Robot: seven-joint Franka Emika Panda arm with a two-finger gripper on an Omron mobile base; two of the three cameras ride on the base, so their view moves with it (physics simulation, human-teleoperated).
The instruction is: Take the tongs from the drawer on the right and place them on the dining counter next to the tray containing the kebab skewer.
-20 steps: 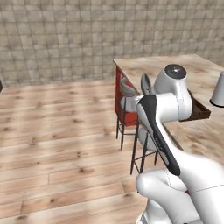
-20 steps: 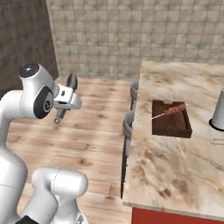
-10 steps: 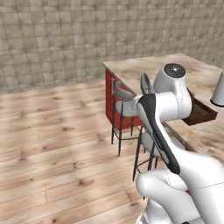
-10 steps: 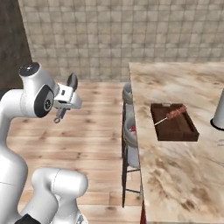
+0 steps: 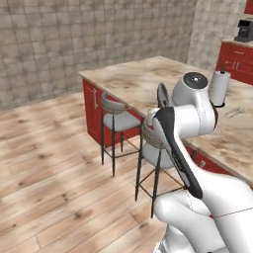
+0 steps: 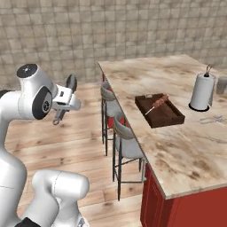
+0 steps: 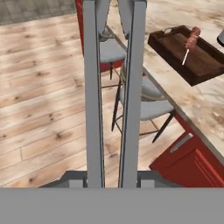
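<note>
The marble surface (image 6: 177,150) has swung left in view as the base turns right. The tongs (image 7: 114,94) stay clamped in the pincer (image 6: 62,111), well short of the tray (image 6: 170,119) with the kebab skewer (image 6: 157,103); placing comes next.

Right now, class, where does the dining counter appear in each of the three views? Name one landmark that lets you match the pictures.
Left base view: the dining counter runs from the centre to the right edge.
Right base view: it takes up the right half.
Hand view: its marble top crosses the upper right corner.
Shared landmark: the grey-seated stools along its long edge.
</note>
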